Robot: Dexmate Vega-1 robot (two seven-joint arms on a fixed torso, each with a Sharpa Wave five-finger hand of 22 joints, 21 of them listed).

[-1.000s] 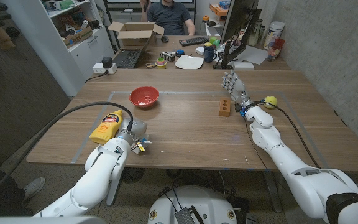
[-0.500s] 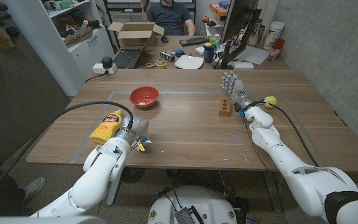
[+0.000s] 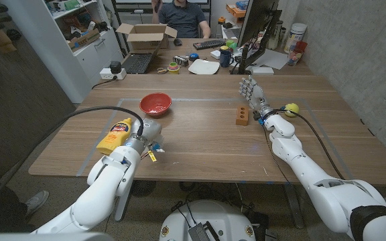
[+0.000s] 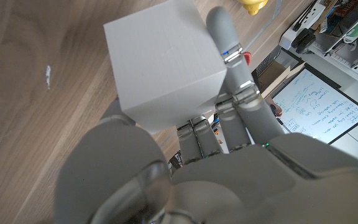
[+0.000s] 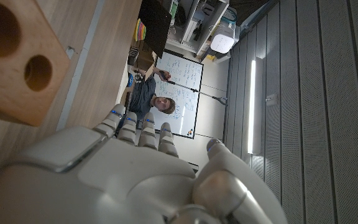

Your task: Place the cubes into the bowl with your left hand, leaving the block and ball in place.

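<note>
While a grey cube is gripped by the fingers of the left hand just beside the yellow mustard bottle, the red bowl is seen farther back on the wooden table. The right hand is held upright, fingers apart and holding nothing, just beside the wooden block, with the yellow ball near its wrist

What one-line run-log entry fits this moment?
left hand: holds grey cube | right hand: open beside wooden block | red bowl: empty
</note>
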